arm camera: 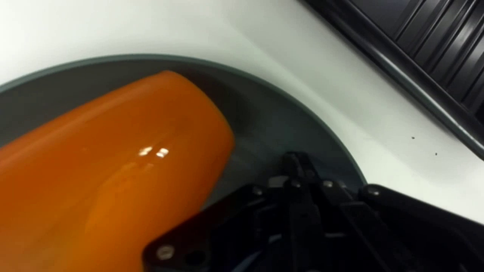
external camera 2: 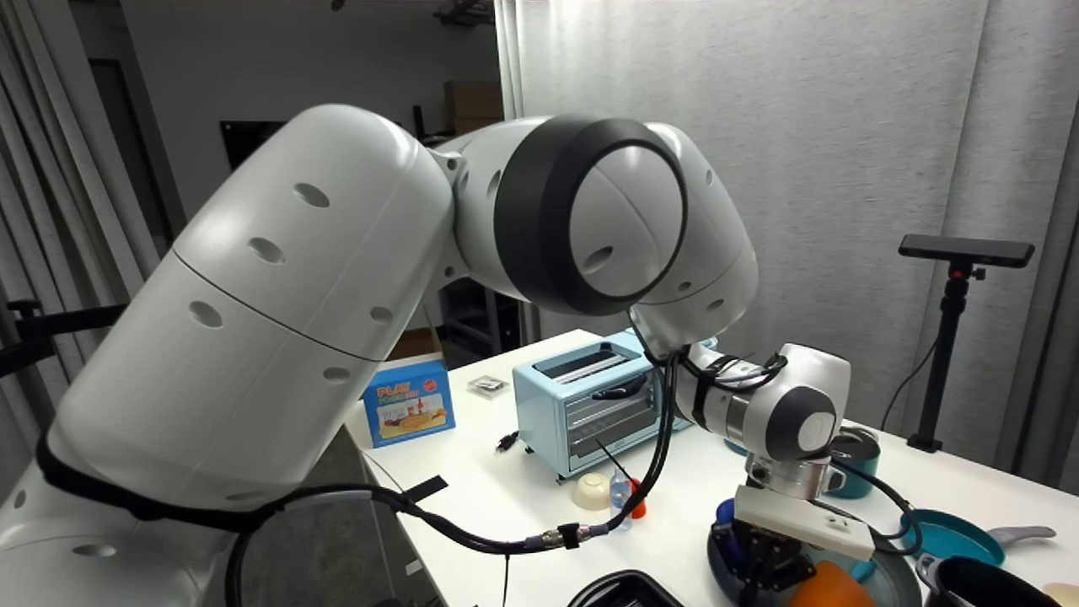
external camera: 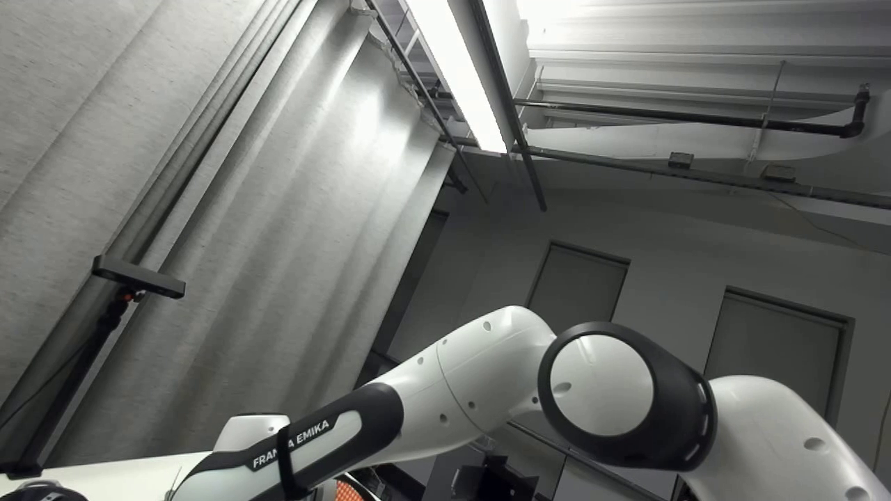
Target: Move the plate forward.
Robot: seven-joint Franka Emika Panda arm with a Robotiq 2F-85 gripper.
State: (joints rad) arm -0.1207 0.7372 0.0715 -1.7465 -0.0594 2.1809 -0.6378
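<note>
A dark grey-green round plate (arm camera: 261,124) with a thin raised rim lies on the white table. It also shows in an exterior view (external camera 2: 900,577) at the bottom right, partly hidden by my wrist. A shiny orange object (arm camera: 143,151) lies on the plate; it shows too in an exterior view (external camera 2: 830,588). My gripper (arm camera: 298,160) has its fingertips together with nothing visible between them. The tips are over the plate, inside its rim and beside the orange object; I cannot tell whether they touch the plate. A blue object (external camera 2: 727,531) shows by the gripper.
A black ribbed tray (arm camera: 427,81) lies beside the plate. A cream bowl (external camera 2: 592,491), a clear bottle (external camera 2: 620,497) and a light blue toaster oven (external camera 2: 590,405) stand behind. A teal pan (external camera 2: 948,539) and a black pot (external camera 2: 982,582) stand close by the plate.
</note>
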